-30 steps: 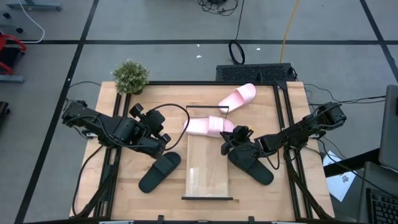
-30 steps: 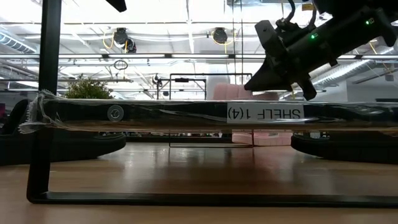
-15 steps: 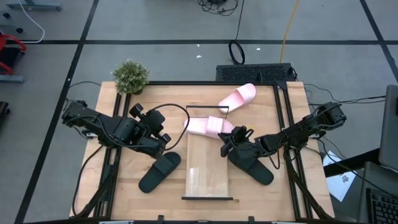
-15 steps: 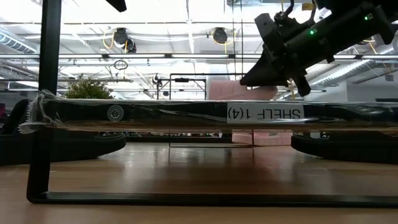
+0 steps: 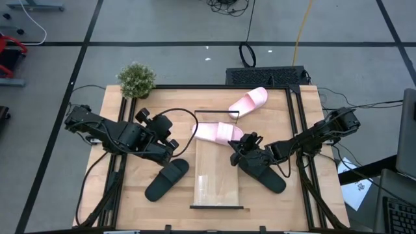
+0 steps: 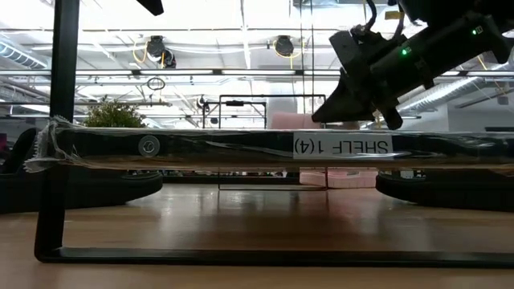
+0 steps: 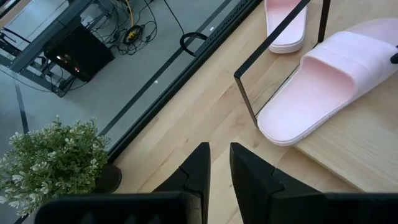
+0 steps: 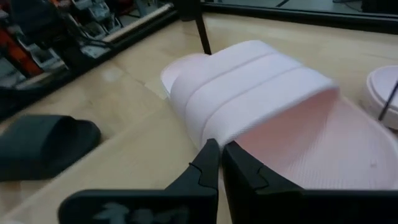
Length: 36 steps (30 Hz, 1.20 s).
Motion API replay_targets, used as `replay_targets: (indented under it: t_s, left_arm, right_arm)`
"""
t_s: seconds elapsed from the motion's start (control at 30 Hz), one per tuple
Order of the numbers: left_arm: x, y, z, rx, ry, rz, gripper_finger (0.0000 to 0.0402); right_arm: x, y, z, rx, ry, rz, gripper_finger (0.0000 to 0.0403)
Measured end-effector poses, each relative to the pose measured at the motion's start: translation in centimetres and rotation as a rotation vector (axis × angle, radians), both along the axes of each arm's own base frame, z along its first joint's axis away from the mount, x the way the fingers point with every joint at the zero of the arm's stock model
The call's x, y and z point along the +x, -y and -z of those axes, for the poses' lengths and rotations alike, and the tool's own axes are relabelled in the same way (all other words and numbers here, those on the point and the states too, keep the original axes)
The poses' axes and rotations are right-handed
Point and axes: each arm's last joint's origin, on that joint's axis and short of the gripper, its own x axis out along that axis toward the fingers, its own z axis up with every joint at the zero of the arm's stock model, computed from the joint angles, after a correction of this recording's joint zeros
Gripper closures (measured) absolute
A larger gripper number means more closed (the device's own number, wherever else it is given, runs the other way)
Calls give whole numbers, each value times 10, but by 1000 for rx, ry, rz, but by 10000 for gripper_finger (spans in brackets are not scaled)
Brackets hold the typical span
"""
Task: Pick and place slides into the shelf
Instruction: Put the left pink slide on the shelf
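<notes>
— Where's the pink slide [image 5: 218,132]?
— On the shelf's [image 5: 218,185] far end; the right gripper [image 5: 236,147], clenched shut, holds it by the strap.
— Any writing?
— "SHELF 1(4)", upside down, on the shelf's near edge.

- High view is looking straight down on the whole table [image 5: 130,175].
- Low view is looking level across it.
- Both wrist views are sharing the pink slide [image 7: 336,74] close up.

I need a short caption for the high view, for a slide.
One pink slide on the shelf; right gripper holding its strap, jaws shut.
</notes>
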Motion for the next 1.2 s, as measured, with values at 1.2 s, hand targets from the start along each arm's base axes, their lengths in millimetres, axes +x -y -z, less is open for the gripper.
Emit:
replay_targets:
  t_s: [1.2]
  left_arm:
    - [0,0,0,-2,4,-1,339]
  right_arm:
    - [4,15,11,-38,-98,-12,403]
